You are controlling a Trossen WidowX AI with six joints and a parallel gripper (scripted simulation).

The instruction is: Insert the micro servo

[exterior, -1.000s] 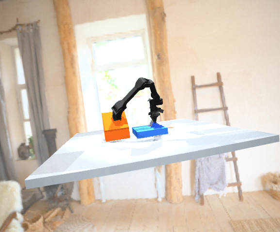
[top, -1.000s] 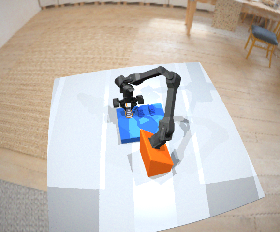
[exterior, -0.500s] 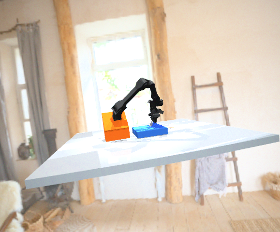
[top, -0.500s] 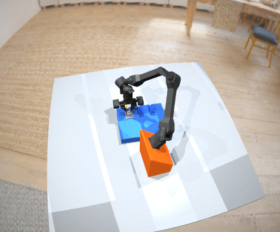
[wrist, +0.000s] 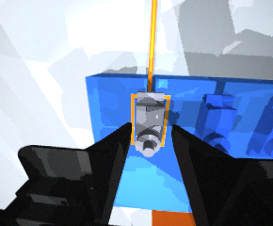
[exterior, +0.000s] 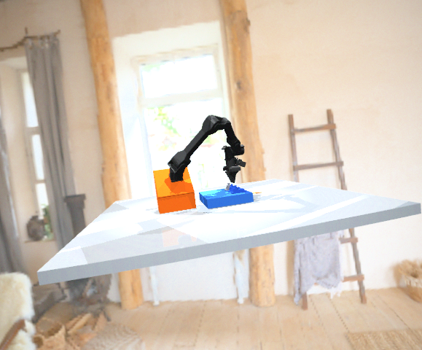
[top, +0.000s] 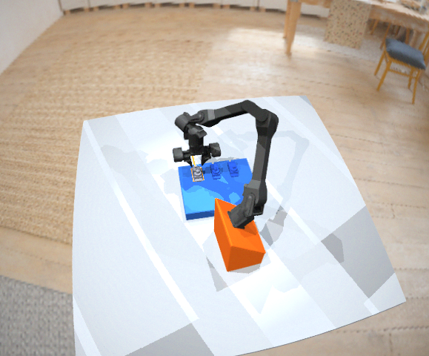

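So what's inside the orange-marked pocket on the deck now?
The grey micro servo sits inside it, shaft end visible, orange cable leading away. The pocket floor is covered. The gripper stands open.

Grey servo (wrist: 149,123), blue deck (top: 203,195)

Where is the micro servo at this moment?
In the wrist view the micro servo sits in the orange-outlined pocket on the blue deck, between the open end effector fingers.
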